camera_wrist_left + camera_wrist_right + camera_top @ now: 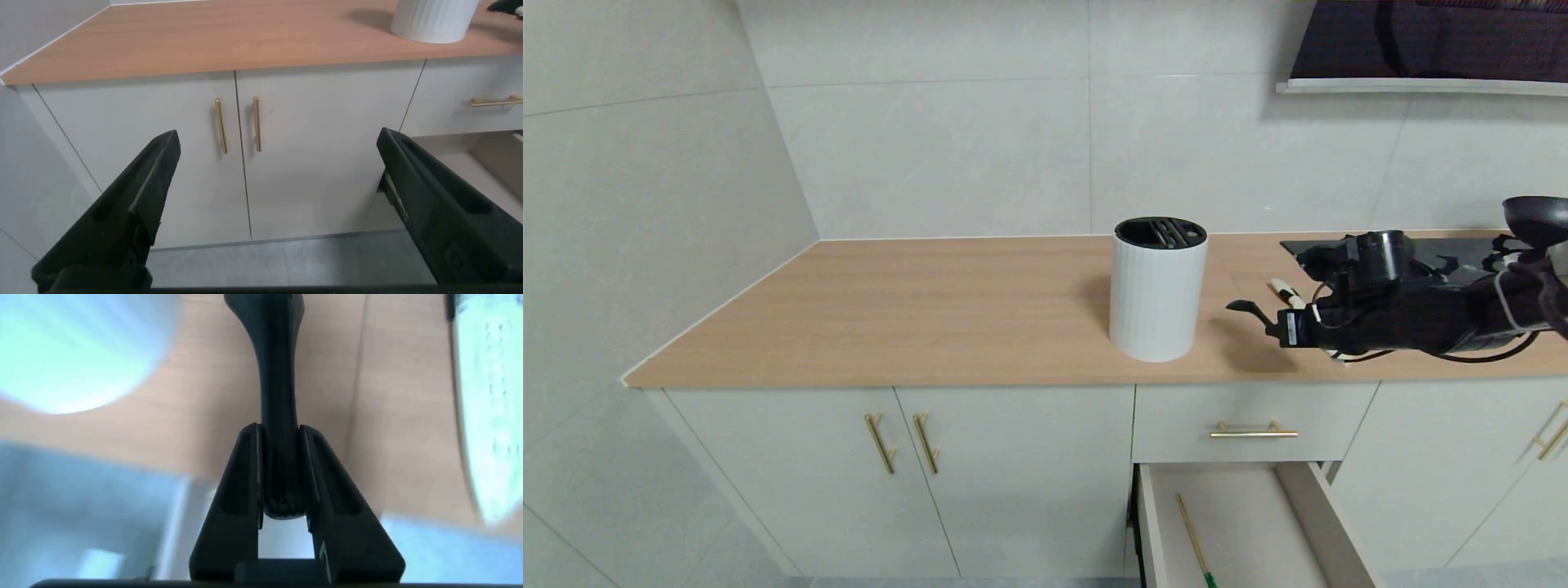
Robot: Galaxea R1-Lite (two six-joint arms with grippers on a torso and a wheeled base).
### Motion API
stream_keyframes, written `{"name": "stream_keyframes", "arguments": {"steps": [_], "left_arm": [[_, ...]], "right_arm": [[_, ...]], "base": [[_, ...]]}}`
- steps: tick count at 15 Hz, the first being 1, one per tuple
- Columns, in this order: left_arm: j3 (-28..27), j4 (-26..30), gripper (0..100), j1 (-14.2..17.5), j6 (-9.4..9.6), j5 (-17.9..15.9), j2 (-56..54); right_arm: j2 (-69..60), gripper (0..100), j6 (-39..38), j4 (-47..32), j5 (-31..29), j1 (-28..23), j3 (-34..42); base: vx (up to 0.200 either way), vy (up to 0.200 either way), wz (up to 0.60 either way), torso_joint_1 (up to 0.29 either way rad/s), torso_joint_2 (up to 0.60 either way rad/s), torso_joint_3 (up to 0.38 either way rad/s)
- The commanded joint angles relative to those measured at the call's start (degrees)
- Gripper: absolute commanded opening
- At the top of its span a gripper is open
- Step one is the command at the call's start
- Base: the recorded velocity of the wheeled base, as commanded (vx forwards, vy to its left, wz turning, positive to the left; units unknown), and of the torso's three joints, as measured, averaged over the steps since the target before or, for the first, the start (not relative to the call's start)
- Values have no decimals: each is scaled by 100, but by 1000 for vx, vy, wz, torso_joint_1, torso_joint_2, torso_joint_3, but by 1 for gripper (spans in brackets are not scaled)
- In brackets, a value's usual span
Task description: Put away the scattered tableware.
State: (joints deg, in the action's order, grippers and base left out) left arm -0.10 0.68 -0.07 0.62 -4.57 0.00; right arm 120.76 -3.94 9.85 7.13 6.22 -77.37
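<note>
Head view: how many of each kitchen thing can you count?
white holder: 1
black utensil in the right gripper: 1
white-handled utensil on the counter: 1
chopstick in the open drawer: 1
Total: 4

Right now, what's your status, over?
Left claw open, low by cabinets. Right claw shut on black handle, beside white holder. Nothing between them.

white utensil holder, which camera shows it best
Head view: the white utensil holder shows whole, upright on the counter, slotted top visible. Left wrist view catches its lower part; right wrist view has a blurred pale shape, possibly it.
</note>
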Motion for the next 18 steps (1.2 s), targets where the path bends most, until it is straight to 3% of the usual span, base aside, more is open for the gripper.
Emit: {"name": "stream_keyframes", "arguments": {"steps": [1,4,9,12,16,18], "left_arm": [[1,2,100,-1,-1,0,0],[1,2,100,-1,-1,0,0],[1,2,100,-1,-1,0,0],[1,2,100,-1,-1,0,0],[1,2,100,-1,-1,0,0],[1,2,100,-1,-1,0,0]], "right_arm": [[-940,0,-353,-150,-19,231,442],[-1520,0,-345,70,-45,231,1383],[-2347,0,-81,2012,-177,231,3844],[-2812,0,-11,2399,-195,398,4837],[-3094,0,25,2399,-186,407,5294],[-2654,0,218,2443,-177,398,5329]], "base": [[0,0,0,0,0,0],[0,0,0,0,0,0],[0,0,0,0,0,0],[0,0,0,0,0,0],[0,0,0,0,0,0],[0,0,0,0,0,0]]}}
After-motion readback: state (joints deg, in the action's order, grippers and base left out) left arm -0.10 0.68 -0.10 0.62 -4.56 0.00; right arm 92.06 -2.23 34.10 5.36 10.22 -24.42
